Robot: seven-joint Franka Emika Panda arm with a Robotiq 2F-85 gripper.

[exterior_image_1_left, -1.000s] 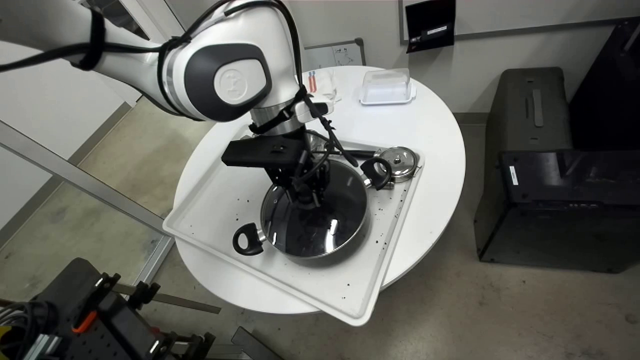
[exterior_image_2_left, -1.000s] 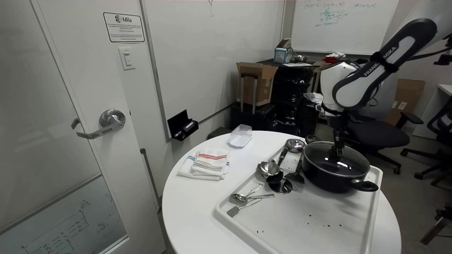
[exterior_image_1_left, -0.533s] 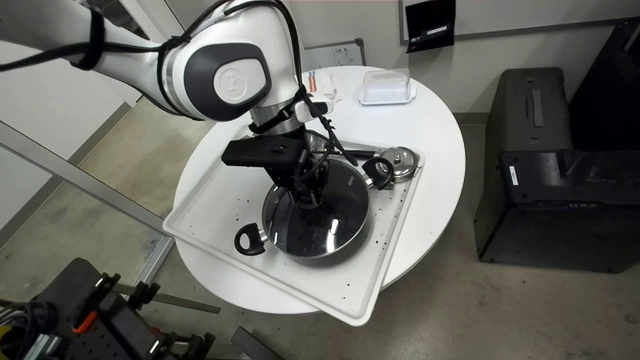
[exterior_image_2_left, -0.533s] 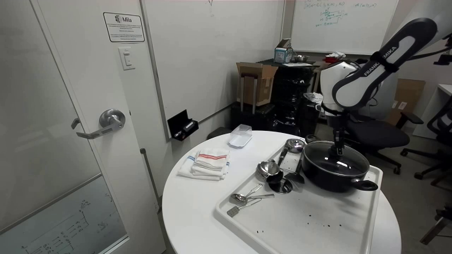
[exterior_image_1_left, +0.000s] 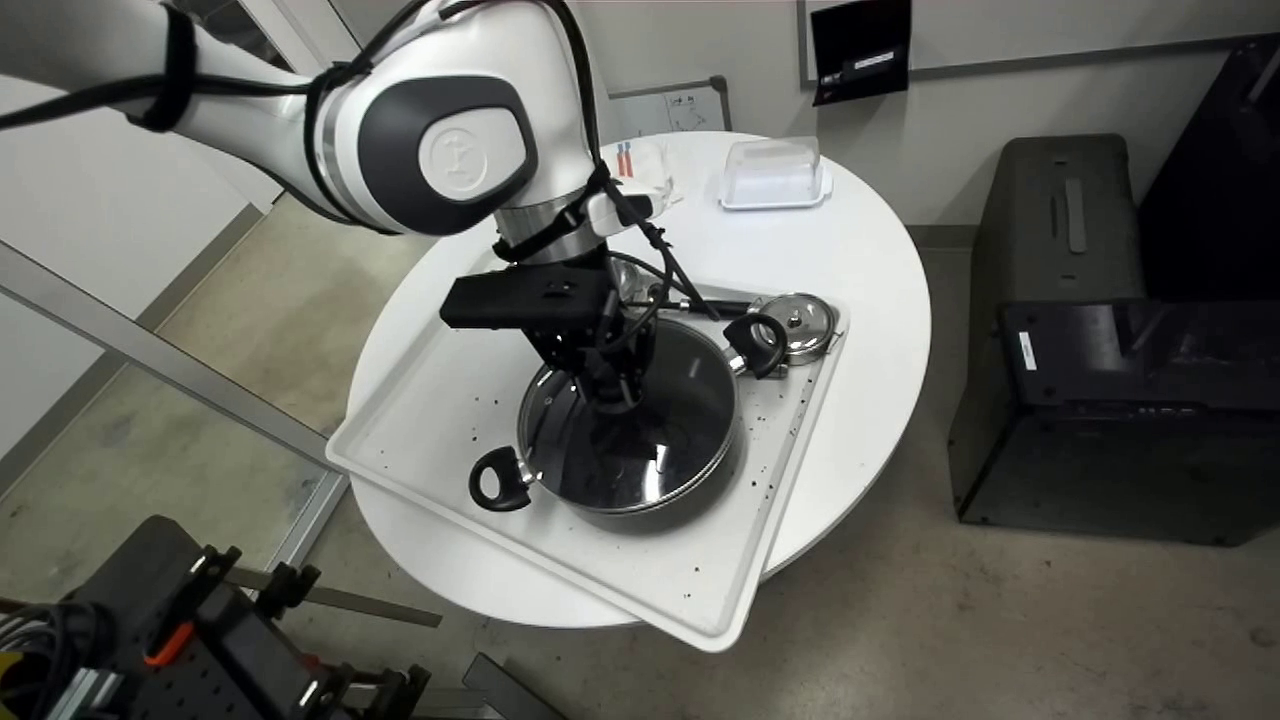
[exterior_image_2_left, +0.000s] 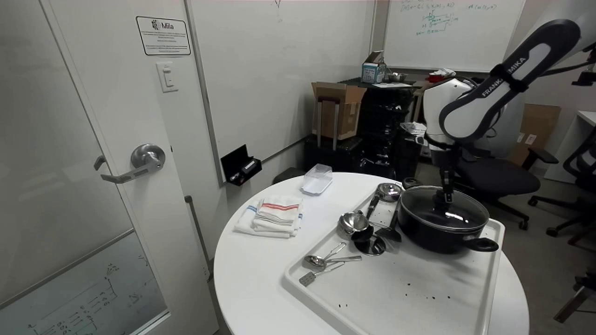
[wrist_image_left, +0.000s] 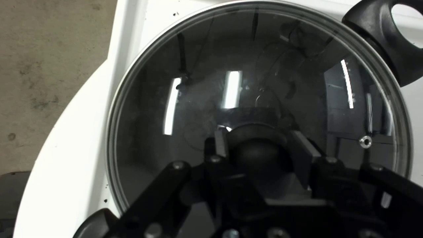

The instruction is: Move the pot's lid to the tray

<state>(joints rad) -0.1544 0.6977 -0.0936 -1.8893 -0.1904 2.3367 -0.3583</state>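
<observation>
Okay, gripper [wrist_image_left: 259, 142] is clamped on the knob [wrist_image_left: 259, 155], its fingers [wrist_image_left: 303, 150] left and right of it in the wrist view, no slack visible. In an exterior view the lid [exterior_image_1_left: 655, 440] shows a doubled rim at its near right edge, so probably slightly off its seat; can't tell if it touches anywhere. Lid is over the pot [exterior_image_2_left: 433, 239], which stands upright at the far right of the tray [exterior_image_2_left: 377, 288] in an exterior view, utensils [exterior_image_2_left: 352, 223] left of it. Key relation: lid lies straight below gripper, centred, round, so no long axis to match; bare tray is near and left of pot there. Judged step: start of lift, placing not done. Next calls for straight up, then near-left, down flat. Risk: edge snags the near handle [exterior_image_2_left: 482, 245], or lid swings on the knob. Likely slick and heavyish, so go slow.
</observation>
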